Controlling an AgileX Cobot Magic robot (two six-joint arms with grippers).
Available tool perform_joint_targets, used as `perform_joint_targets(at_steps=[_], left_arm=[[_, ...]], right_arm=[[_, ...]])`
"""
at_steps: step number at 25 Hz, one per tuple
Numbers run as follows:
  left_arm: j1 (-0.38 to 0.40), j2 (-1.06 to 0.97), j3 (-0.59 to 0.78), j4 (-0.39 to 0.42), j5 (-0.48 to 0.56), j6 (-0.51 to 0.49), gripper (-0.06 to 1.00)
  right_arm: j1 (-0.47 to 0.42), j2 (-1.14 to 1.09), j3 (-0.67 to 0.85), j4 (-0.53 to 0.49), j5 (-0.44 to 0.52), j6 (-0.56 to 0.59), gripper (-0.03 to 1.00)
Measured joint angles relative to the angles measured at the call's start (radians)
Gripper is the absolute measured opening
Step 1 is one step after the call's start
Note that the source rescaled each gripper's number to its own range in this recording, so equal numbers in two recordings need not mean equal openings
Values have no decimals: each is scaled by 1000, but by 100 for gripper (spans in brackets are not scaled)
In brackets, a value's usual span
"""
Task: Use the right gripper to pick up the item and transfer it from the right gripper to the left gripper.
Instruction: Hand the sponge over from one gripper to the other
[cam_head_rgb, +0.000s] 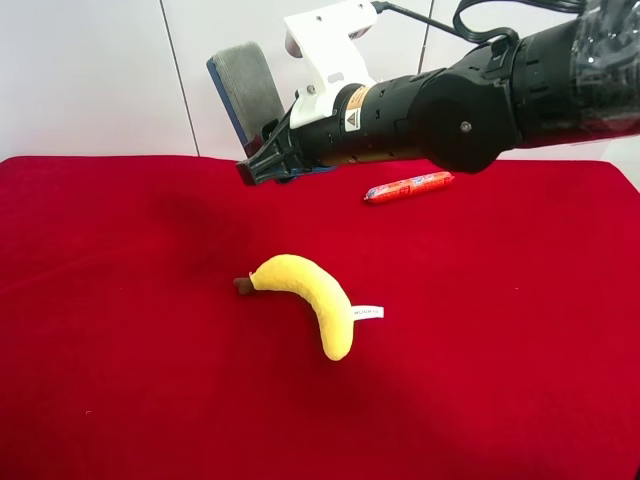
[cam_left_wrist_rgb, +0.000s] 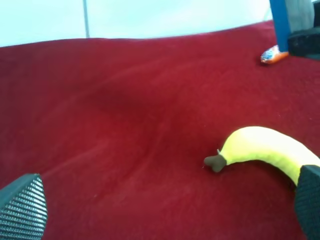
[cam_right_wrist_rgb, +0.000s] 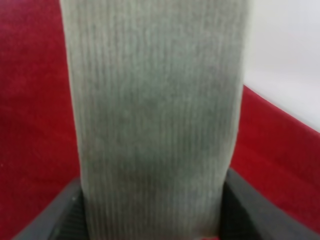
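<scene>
Left gripper (cam_left_wrist_rgb: 165, 207): fingers spread wide with nothing between them, lower over the red cloth (cam_left_wrist_rgb: 100, 125) than the left one.

Blue-backed grey pad (cam_head_rgb: 248, 85): off the cloth, clamped at its lower end in the right gripper (cam_head_rgb: 268, 160), with the rest standing out beyond the fingertips. The right wrist view agrees: the ribbed grey face fills the gap between both fingers. Seen from the left gripper, the pad is up ahead and well apart.

Handling (judgement): it looks light. The ribbed face looks soft, so you can expect some give and little slip. The blue backing looks stiffer. Take the free upper half across face and backing, clear of the right fingertips.

Plush banana (cam_head_rgb: 310, 295): on the cloth below the right gripper, just ahead of the left one. It is not your target.

Wrapped sausage (cam_head_rgb: 408, 187): on the cloth back past the right gripper's wrist. Ignore it.
</scene>
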Motion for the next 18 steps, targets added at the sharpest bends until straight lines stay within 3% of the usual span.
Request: perform_joint_targets(at_steps=[5, 12, 18], left_arm=[[-36, 245, -149, -38, -12, 59, 100], [-252, 540, -323, -41, -124, 63, 100], [-361, 755, -455, -42, -201, 64, 100]], right_arm=[[0, 0, 0, 0, 0, 0, 0], [0, 0, 0, 0, 0, 0, 0], [0, 0, 0, 0, 0, 0, 0]])
